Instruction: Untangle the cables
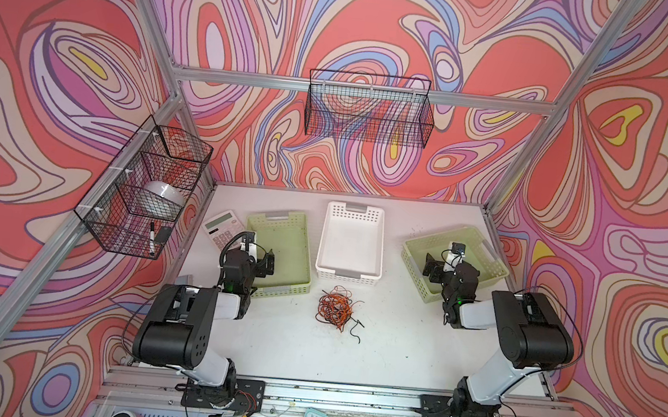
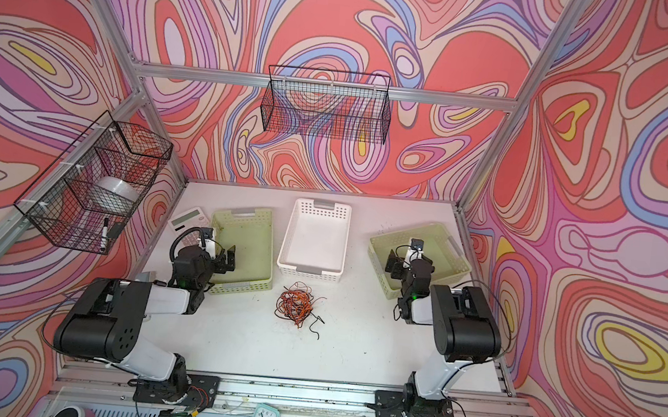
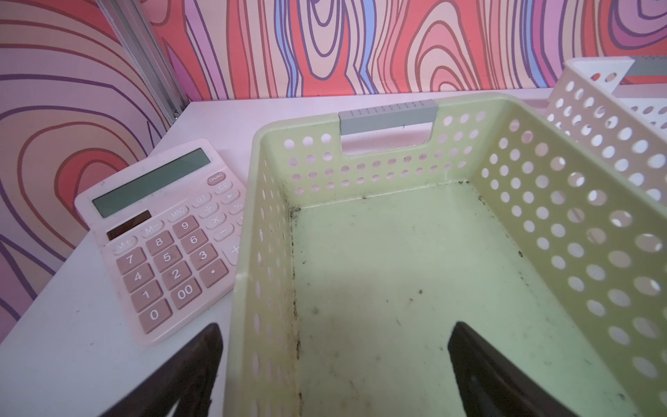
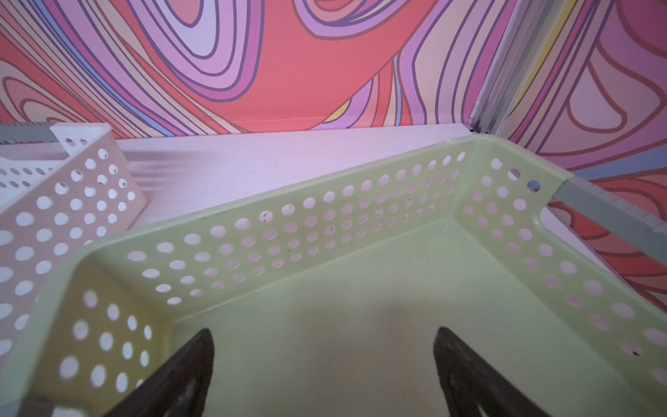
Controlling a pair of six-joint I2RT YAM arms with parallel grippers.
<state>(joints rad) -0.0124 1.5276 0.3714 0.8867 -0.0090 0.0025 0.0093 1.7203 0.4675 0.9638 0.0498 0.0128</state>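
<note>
Showing cables [image 1: 335, 308] lying tangled on the table [image 1: 394, 349], just before the white basket [image 1: 349, 275]. Seeming light, floppy, snag-prone; favouring the stray black end [image 1: 355, 333]. Showing left gripper [image 3: 335, 328] and right gripper [image 4: 323, 330] gaping empty, well away.

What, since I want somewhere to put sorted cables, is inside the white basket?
Nothing: the white basket shows a bare floor in both top views. Its near wall covers a thin strip of floor.

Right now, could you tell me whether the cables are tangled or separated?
Tangled: the cables lie in one knotted heap on the table, with only a few loose ends trailing out.
</note>
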